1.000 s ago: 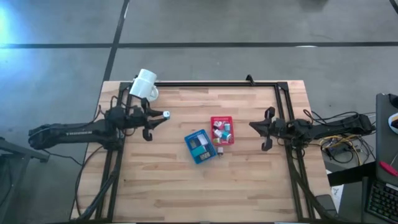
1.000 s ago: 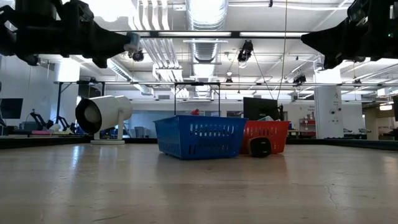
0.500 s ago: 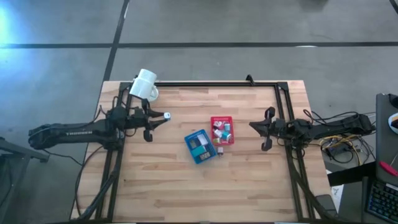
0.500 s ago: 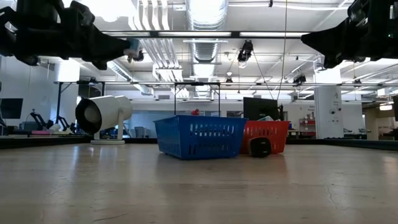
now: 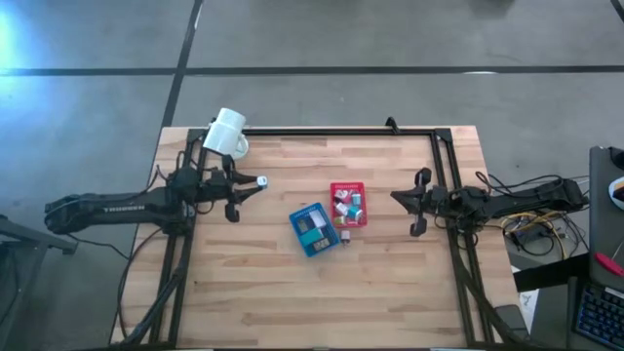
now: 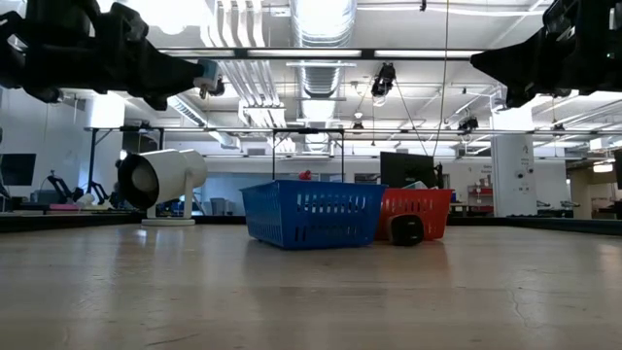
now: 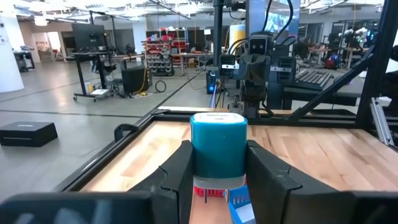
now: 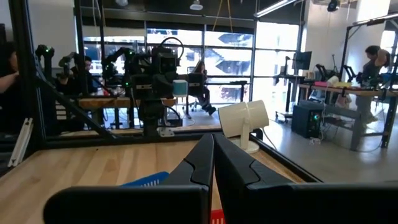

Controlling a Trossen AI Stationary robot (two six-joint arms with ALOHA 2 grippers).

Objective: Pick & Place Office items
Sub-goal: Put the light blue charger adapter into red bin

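Left tool [image 7: 217, 177] grips a teal block [image 7: 218, 148] above the wooden table [image 5: 390, 283].

light: bright overhead ceiling strips | glare: window backlight, blown-out ceiling | shadows: soft | focus: near arms blurred

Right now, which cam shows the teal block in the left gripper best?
Left wrist view: the teal block fills the frame between the left gripper's fingers. High and low views show only a tiny speck at the fingertips; right wrist view shows it far off.
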